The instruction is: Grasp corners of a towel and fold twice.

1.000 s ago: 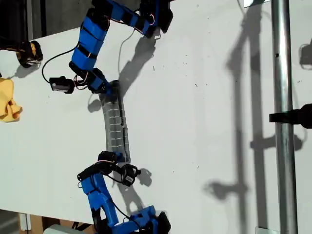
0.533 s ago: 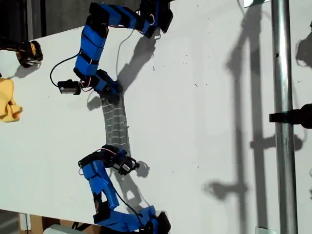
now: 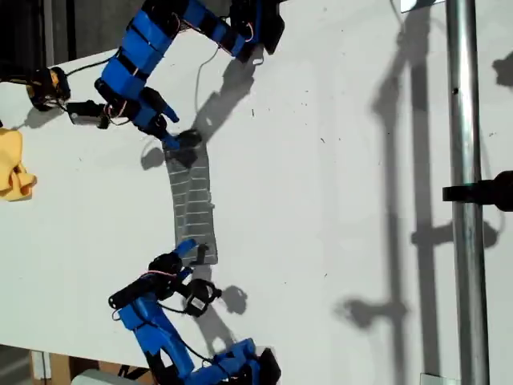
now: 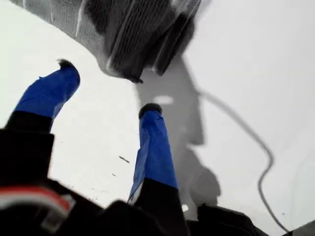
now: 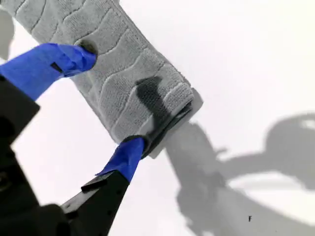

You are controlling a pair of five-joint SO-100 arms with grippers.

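The towel [image 3: 192,200] lies on the white table [image 3: 337,160] as a narrow folded grey strip with thin white stripes. In the exterior view its far end is toward the top. My first gripper [image 3: 176,138] hovers open just off that end. In the first wrist view the folded towel end [image 4: 133,39] lies beyond my first gripper [image 4: 108,87], untouched and partly in shadow. My second gripper [image 3: 186,250] is open at the strip's near end. In the second wrist view my second gripper [image 5: 110,98] straddles the towel [image 5: 123,73], one fingertip [image 5: 133,147] at its layered edge.
In the exterior view a yellow cloth [image 3: 12,168] lies at the left edge, with a black and yellow object [image 3: 46,88] above it. A metal pole [image 3: 469,200] with a black clamp [image 3: 489,192] runs down the exterior view's right side.
Both grippers have let go of the towel and opened. The first arm pulled back toward the exterior view's upper left, the second toward the bottom. The strip lies flatter and slightly wider.
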